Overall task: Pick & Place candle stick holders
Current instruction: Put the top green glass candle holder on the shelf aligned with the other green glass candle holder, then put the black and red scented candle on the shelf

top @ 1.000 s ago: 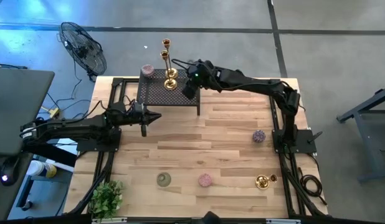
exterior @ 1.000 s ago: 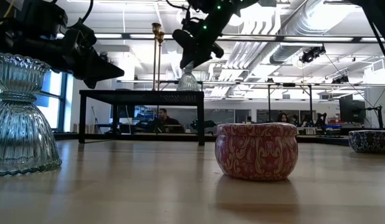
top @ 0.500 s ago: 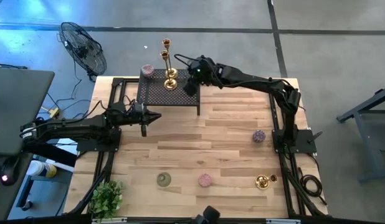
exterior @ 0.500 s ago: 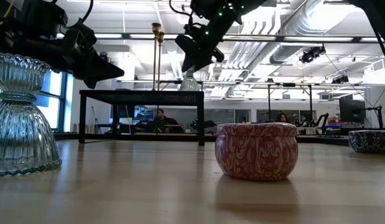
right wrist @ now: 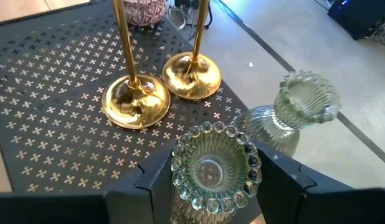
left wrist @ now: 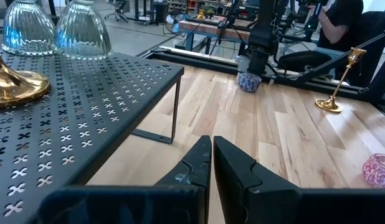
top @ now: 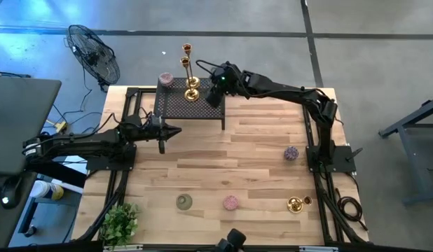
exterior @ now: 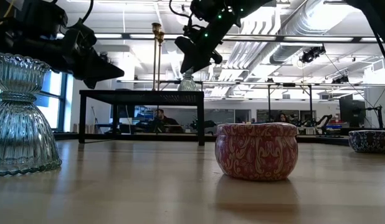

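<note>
On the black mesh rack [top: 181,106] stand two tall gold candlesticks [top: 190,87], a pink round holder [top: 165,79] and two pale-green glass holders [right wrist: 298,109], each on its base. My right gripper [top: 214,96] is open above the rack's right end. Its fingers [right wrist: 156,177] stand on either side of the nearer glass holder's rim [right wrist: 214,163], and in the low view the gripper [exterior: 183,62] is above that holder [exterior: 188,81]. My left gripper [top: 176,131] is shut and empty, level, in front of the rack; it also shows in its own wrist view [left wrist: 211,140].
On the table stand a pale-green glass holder [top: 184,202], a pink round one [top: 231,203], a squat gold one [top: 295,204] and a blue round one [top: 291,152]. A leafy plant [top: 118,222] sits at the near left corner. Bare wood lies mid-table.
My right gripper has shifted a little toward the table's far left, staying above the rack's right end. The holders on the rack have kept their places.
</note>
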### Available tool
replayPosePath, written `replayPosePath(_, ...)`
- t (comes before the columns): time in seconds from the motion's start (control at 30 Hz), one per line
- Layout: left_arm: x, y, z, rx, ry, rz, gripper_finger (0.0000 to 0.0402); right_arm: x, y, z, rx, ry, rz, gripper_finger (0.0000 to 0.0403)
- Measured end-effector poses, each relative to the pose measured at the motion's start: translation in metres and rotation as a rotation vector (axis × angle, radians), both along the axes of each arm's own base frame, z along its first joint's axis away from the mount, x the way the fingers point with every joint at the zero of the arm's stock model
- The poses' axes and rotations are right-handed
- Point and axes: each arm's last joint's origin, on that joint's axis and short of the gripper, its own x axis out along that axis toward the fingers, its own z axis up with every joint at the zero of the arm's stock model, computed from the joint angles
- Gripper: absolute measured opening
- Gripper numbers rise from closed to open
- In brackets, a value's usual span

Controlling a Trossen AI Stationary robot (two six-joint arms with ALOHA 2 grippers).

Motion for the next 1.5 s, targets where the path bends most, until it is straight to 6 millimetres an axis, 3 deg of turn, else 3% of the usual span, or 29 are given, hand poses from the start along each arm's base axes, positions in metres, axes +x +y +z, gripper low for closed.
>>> replayPosePath(0.37, 0.0, 0.0, 0.0, -0.002, 0.004, 0.0, 0.0014, 0.006, -0.003, -0.007, -0.016, 0.004, 0.011, 0.017)
replayPosePath(0.87, 0.0, 0.0, 0.0, -0.008, 0.003, 0.0, 0.0014, 0.005, -0.007, -0.007, -0.044, 0.009, -0.031, 0.0216)
replayPosePath(1.2, 0.0, 0.0, -0.001, -0.01, 0.009, 0.0, 0.0014, 0.007, -0.008, -0.003, -0.082, -0.018, -0.026, 0.0263)
replayPosePath(1.5, 0.0, 0.0, -0.002, -0.008, 0.019, -0.001, 0.0014, -0.001, 0.005, 0.012, -0.157, 0.047, -0.036, 0.0257)
